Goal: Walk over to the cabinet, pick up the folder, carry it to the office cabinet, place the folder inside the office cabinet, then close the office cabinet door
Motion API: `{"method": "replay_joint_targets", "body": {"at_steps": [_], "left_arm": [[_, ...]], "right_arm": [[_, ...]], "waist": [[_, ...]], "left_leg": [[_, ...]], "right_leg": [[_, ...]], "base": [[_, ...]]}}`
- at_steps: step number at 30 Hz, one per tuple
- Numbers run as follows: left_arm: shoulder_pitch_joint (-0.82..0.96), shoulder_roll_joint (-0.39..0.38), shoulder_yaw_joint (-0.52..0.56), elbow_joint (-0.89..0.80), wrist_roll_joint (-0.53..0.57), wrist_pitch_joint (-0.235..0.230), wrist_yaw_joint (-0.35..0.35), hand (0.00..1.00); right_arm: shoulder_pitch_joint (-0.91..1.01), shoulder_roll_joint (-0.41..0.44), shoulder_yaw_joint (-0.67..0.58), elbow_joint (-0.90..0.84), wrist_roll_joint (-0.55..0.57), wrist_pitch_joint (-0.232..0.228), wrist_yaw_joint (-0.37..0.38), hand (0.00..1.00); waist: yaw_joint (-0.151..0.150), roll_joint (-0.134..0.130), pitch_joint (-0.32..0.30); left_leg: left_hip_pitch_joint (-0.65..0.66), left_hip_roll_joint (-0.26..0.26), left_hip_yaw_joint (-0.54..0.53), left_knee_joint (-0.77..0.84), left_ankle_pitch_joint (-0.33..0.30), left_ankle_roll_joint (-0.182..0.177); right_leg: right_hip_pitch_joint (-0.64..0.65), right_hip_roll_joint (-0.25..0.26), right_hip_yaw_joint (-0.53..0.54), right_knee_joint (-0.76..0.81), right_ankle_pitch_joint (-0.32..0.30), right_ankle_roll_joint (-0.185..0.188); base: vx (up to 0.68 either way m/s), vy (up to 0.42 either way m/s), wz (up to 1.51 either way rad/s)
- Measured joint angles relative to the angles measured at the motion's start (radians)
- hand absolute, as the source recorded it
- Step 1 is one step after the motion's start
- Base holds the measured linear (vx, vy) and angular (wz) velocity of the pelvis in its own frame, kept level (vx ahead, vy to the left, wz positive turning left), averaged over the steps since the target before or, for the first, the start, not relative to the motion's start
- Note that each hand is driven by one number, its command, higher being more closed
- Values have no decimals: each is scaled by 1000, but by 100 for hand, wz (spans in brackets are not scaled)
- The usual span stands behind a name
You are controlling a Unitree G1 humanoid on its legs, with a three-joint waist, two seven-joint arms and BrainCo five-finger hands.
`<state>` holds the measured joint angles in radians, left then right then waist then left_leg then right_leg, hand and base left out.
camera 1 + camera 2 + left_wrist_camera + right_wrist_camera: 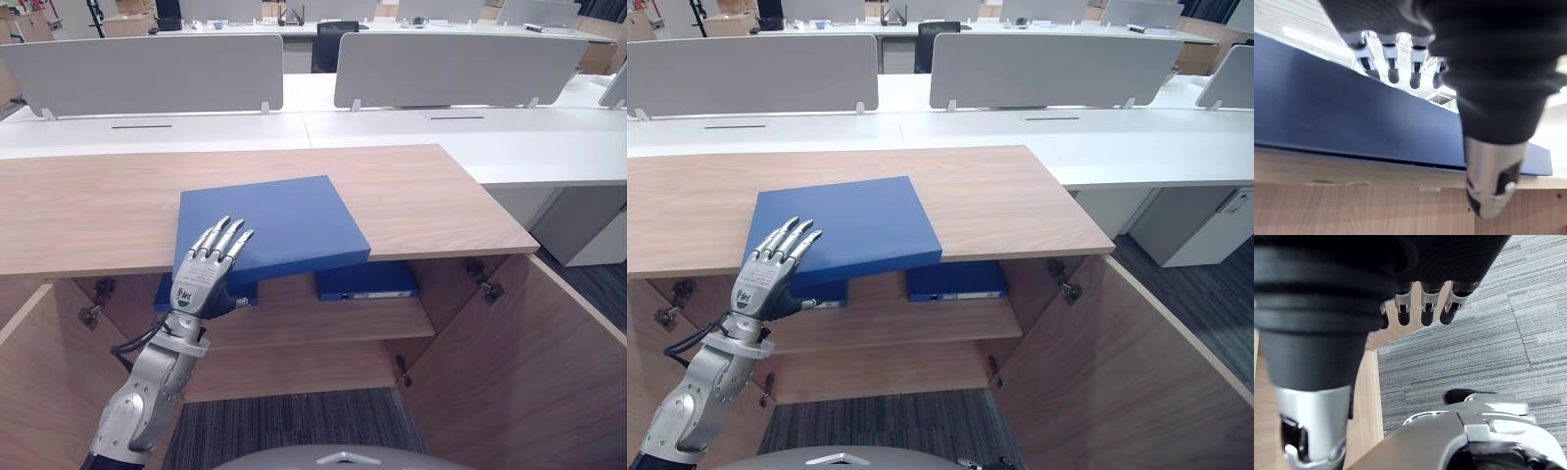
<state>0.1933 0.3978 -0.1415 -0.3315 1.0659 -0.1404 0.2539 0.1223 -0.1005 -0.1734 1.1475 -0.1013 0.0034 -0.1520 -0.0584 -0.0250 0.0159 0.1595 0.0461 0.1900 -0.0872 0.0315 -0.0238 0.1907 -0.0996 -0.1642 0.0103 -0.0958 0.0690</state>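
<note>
A flat blue folder [279, 225] lies on the wooden cabinet top [88, 215], its near edge hanging out past the front of the cabinet. My left hand [206, 276] is at the folder's near left corner. Its straight fingers [1393, 73] reach over the folder's top face and its thumb [1491, 181] sits below the overhanging edge, with a gap to the folder [1327, 112]. My right hand [1422, 308] hangs over grey carpet with relaxed fingers and holds nothing.
Below the top the cabinet stands with both doors swung out, the right door [529, 362] and the left door [39, 382]. A blue binder [367, 281] lies on the inner shelf [323, 318]. White desks with grey dividers [441, 69] stand behind the cabinet.
</note>
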Motion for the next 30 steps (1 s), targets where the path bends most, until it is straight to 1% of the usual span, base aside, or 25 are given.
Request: {"method": "replay_joint_targets", "body": {"at_steps": [2,9,11,14,15,24,30], "left_arm": [[0,4,0,0,1,0,0,0],[0,14,11,6,19,9,0,0],[-2,14,22,29,20,11,0,0],[-2,15,29,74,40,27,0,0],[-3,15,32,74,40,32,0,100],[-30,15,78,87,43,45,4,100],[-67,14,95,86,57,44,10,100]], "right_arm": [[0,-1,0,0,17,0,0,0],[0,-1,-26,0,21,1,5,0],[0,-1,-28,0,22,1,12,0],[0,-1,-28,0,25,1,12,0],[1,-1,-28,-1,25,1,12,0],[2,1,-38,-3,25,1,20,0],[2,1,-39,-5,26,2,21,0]], "waist": [[0,1,0],[0,7,3],[-1,8,3],[-1,8,3],[-1,8,3],[-3,8,3],[-7,8,3]], "left_leg": [[0,0,0,0,0,0],[0,0,0,0,0,0],[1,0,0,0,-1,-1],[0,0,0,0,-1,-2],[0,0,0,0,-2,-1],[1,1,2,0,-3,-3],[2,1,2,0,-3,-3]], "right_leg": [[0,0,0,0,0,0],[1,0,0,-1,0,-1],[2,0,0,-2,0,-1],[2,1,0,-2,0,-1],[2,1,0,-3,0,-1],[2,1,2,-4,-1,-1],[2,1,2,-4,-1,-1]], "base": [[0,0,0],[0,0,0],[0,0,0],[0,0,0],[0,0,0],[0,0,0],[0,0,0]]}}
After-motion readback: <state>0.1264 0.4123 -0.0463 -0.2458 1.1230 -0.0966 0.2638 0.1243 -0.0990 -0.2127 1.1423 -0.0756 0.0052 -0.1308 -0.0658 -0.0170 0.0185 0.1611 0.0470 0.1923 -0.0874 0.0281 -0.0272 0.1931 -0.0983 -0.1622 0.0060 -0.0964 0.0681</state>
